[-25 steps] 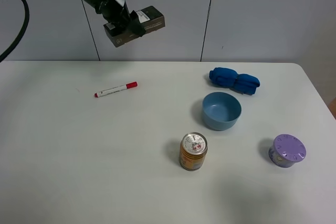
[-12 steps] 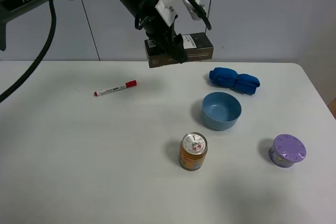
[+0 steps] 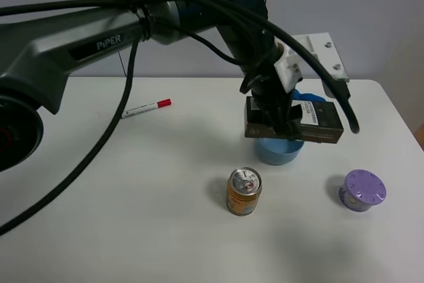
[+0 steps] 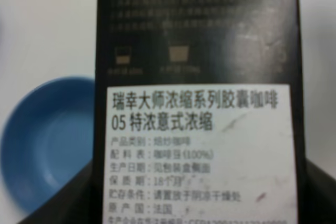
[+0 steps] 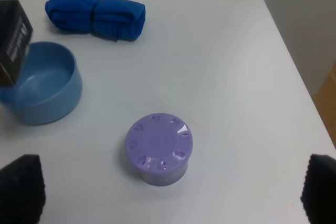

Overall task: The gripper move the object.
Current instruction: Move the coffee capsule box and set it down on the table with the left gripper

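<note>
Far out to my left on the white table [image 3: 99,197] lies the red-capped marker [image 3: 146,108], well apart from everything else. Nearer the middle, at the front, the orange can [image 3: 244,191] stands upright. Just behind it my left gripper [image 3: 283,120] reaches across the middle and pinches the box [image 3: 295,124] by its left part, fingers pressed against it from both sides. The box hangs in the air, lying roughly level, directly over the blue bowl [image 3: 278,152]. From my left wrist the box's dark face with its white printed label [image 4: 197,150] fills much of the view, with the bowl [image 4: 47,140] beneath and to one side. The folded blue cloth [image 5: 94,14] lies behind the bowl. Further right sits the purple lidded container [image 3: 362,190], alone. My right gripper [image 5: 170,190] hovers off to the front of that container, its fingertips [image 5: 21,187] spread wide and holding nothing.
</note>
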Tool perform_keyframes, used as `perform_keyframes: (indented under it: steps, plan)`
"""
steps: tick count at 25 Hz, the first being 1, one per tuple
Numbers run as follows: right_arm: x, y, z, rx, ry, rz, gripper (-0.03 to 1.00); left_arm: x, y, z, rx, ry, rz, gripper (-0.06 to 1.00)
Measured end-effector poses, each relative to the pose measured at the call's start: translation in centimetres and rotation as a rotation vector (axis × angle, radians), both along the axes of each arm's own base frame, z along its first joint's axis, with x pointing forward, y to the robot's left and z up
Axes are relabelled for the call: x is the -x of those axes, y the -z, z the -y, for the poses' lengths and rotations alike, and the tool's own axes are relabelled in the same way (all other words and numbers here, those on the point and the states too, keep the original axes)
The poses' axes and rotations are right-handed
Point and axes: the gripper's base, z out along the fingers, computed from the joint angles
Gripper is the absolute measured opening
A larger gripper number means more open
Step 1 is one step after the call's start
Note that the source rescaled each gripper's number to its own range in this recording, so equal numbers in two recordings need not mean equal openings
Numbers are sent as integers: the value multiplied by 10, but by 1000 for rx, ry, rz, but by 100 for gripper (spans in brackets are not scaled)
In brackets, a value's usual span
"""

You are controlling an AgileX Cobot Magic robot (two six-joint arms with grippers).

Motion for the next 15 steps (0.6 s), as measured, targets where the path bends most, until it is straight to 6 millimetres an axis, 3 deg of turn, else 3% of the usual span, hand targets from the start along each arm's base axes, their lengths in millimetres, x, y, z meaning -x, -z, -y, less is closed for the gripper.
perform_keyframes:
  steps: [8, 15]
  plan:
    - [0, 0, 0, 0, 0, 0, 100, 42, 56, 45, -68, 108, -49, 2]
    - [0, 0, 0, 0, 0, 0, 100, 59, 71, 67, -22, 22, -76, 2]
